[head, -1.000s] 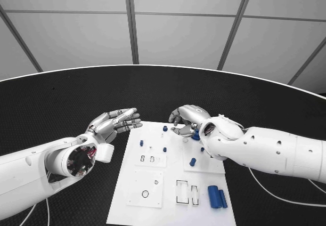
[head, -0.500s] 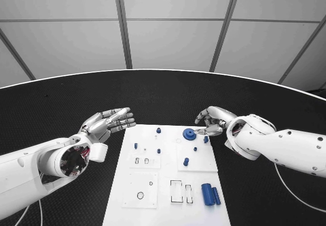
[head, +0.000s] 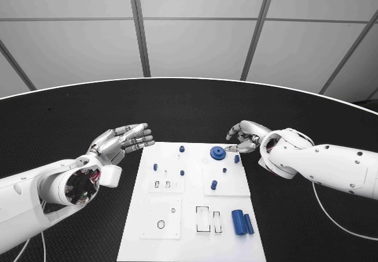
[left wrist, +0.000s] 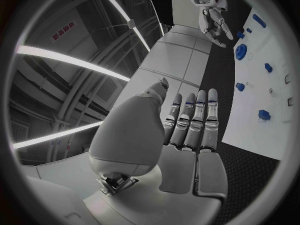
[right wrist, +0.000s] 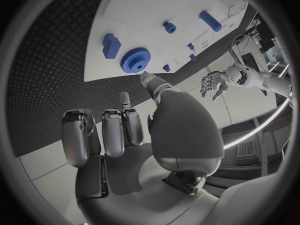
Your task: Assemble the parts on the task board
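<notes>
White task board [head: 193,218] sits mid-table on the black table [head: 71,125], with blue parts scattered on it. Blue gear [head: 218,153] sits at the far end of the board, a small blue block [head: 236,159] just beside it near the board's right edge. Two blue cylinders [head: 242,222] lie side by side near the near right corner, beside the rectangular slots [head: 208,219]. Small blue pegs [head: 213,185] are dotted across the middle.

Right hand [head: 246,135] hovers just off the far right corner, near the gear and block; fingers are loosely curled, apart, nothing held. Left hand [head: 122,141] is raised off the board's left side, flat, fingers extended together, holding nothing.

Risks, as judgement: gear and block are close together, so a reach for one may nudge the other off the board edge. The cylinders could roll if brushed. The board looks loose on the table, so a sideways push could shift it, as the left hand isn't steadying it. Small pegs are easy to knock or fumble with big fingers.
</notes>
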Controlling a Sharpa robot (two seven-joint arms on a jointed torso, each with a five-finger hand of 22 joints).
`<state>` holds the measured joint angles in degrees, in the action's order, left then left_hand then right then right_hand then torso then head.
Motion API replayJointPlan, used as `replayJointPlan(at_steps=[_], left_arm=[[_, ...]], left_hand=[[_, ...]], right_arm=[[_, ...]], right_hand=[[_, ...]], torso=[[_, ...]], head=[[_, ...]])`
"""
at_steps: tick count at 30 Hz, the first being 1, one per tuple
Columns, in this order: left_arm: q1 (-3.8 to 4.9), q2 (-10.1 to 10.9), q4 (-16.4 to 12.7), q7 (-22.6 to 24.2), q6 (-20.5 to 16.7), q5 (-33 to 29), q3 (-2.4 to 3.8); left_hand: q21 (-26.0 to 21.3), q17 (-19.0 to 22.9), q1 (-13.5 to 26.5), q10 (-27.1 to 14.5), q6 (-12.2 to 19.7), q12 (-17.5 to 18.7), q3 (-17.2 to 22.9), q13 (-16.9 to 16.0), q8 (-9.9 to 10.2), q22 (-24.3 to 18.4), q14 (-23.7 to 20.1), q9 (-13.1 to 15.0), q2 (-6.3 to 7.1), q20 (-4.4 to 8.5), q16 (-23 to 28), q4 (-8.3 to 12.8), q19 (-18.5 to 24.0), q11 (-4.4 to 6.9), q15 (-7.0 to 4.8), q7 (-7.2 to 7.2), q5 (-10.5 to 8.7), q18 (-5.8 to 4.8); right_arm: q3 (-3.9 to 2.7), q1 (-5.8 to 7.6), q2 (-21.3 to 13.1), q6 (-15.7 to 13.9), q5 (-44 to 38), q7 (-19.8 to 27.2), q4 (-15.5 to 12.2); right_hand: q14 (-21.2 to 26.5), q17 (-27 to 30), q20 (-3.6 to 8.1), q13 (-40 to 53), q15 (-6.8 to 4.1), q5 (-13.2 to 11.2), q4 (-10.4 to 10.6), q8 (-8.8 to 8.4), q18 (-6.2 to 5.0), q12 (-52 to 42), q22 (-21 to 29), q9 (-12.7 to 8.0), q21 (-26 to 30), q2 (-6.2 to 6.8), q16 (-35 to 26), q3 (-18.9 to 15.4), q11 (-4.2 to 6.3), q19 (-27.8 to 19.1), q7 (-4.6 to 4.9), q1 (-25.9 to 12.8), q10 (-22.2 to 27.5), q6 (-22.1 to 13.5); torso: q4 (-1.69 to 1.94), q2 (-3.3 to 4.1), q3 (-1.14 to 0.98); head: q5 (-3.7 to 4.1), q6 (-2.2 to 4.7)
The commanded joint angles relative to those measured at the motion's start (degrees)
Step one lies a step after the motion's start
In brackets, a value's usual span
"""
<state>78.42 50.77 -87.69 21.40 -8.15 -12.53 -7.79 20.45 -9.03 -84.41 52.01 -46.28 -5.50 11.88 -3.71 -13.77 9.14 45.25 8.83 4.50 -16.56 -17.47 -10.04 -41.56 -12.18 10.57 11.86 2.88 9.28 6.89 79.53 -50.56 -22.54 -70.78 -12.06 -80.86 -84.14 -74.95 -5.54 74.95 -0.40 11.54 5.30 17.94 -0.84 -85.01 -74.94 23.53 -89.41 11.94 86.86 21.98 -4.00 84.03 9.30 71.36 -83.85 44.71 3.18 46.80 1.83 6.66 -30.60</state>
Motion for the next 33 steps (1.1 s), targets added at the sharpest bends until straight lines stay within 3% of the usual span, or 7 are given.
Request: replayJointPlan(at_steps=[1, 9, 14, 19, 33], left_arm=[[0.00, 0.01, -0.09, 0.00, 0.02, 0.00, 0.00], [0.01, 0.18, -0.32, 0.00, -0.04, 0.00, 0.01], [0.01, 0.18, -0.36, 0.00, -0.05, 0.00, 0.01], [0.01, 0.11, -0.45, 0.00, -0.01, 0.00, 0.01], [0.01, 0.24, -0.59, -0.06, -0.08, 0.00, 0.01]], left_hand=[[0.08, 0.06, 0.38, -0.09, 0.30, 0.33, 0.13, 0.05, 0.22, -0.08, -0.49, -0.07, 0.11, 0.05, 0.37, 0.20, 0.43, -0.24, 0.09, 3.11, 0.26, 0.28], [0.05, 0.07, 0.42, -0.05, 0.28, 0.36, 0.16, 0.04, 0.23, -0.11, -0.51, -0.07, 0.13, 0.05, 0.42, 0.23, 0.51, -0.24, 0.10, 3.10, 0.25, 0.26], [0.05, 0.07, 0.42, -0.05, 0.28, 0.36, 0.16, 0.04, 0.23, -0.11, -0.51, -0.07, 0.13, 0.05, 0.42, 0.23, 0.51, -0.24, 0.10, 3.10, 0.25, 0.26], [0.05, 0.07, 0.42, -0.05, 0.28, 0.36, 0.16, 0.04, 0.23, -0.11, -0.51, -0.07, 0.13, 0.05, 0.42, 0.23, 0.51, -0.24, 0.10, 3.10, 0.25, 0.26], [0.05, 0.07, 0.42, -0.05, 0.28, 0.36, 0.16, 0.04, 0.23, -0.11, -0.51, -0.07, 0.13, 0.05, 0.42, 0.23, 0.51, -0.24, 0.10, 3.10, 0.25, 0.26]], right_arm=[[0.01, -0.08, 0.71, 0.24, 0.02, 0.08, 0.33], [0.03, -0.49, 1.46, 0.98, 0.04, 0.08, 0.27], [0.06, -0.69, 1.86, 1.37, 0.04, -0.02, 0.32], [0.08, -0.95, 2.49, 1.49, 0.04, -0.10, 0.82], [0.12, -1.75, 3.92, 1.58, -1.58, -0.76, 2.05]], right_hand=[[-4.53, -7.49, -0.36, 10.62, 0.42, 0.39, 0.02, 0.23, 0.71, -0.38, -14.58, 0.05, -0.27, 0.20, 0.29, -0.21, -0.43, 5.72, 0.11, 0.58, -2.57, -0.42], [-4.57, -7.81, -0.43, 11.01, 0.49, 0.40, 0.00, 0.31, 0.80, -0.79, -14.92, 0.05, -0.50, 0.18, 0.46, -0.23, -0.50, 5.90, 0.17, 0.68, -2.83, -0.53], [-4.59, -7.94, -0.47, 11.04, 0.52, 0.42, -0.05, 0.36, 0.81, -0.83, -14.96, 0.05, -0.52, 0.13, 0.53, -0.19, -0.53, 5.92, 0.20, 0.81, -2.83, -0.56], [-4.60, -8.02, -0.49, 11.06, 0.55, 0.43, -0.10, 0.38, 0.83, -0.85, -15.00, 0.05, -0.55, 0.07, 0.57, -0.12, -0.55, 5.94, 0.22, 0.91, -2.83, -0.59], [-4.59, -8.08, -0.56, 11.23, 0.61, 0.49, -0.25, 0.53, 0.84, -1.02, -15.06, 0.06, -0.59, -0.21, 0.63, 0.20, -0.60, 5.97, 0.27, 1.26, -2.91, -0.55]], torso=[[0.19, 0.18, 0.09], [0.44, 0.44, 0.12], [0.28, 0.34, 0.03], [0.42, 0.38, -0.01], [0.38, 0.41, -0.01]], head=[[-0.18, -0.07], [-0.04, -0.18], [-0.25, -0.29], [-0.20, -0.33], [-0.29, -0.56]])
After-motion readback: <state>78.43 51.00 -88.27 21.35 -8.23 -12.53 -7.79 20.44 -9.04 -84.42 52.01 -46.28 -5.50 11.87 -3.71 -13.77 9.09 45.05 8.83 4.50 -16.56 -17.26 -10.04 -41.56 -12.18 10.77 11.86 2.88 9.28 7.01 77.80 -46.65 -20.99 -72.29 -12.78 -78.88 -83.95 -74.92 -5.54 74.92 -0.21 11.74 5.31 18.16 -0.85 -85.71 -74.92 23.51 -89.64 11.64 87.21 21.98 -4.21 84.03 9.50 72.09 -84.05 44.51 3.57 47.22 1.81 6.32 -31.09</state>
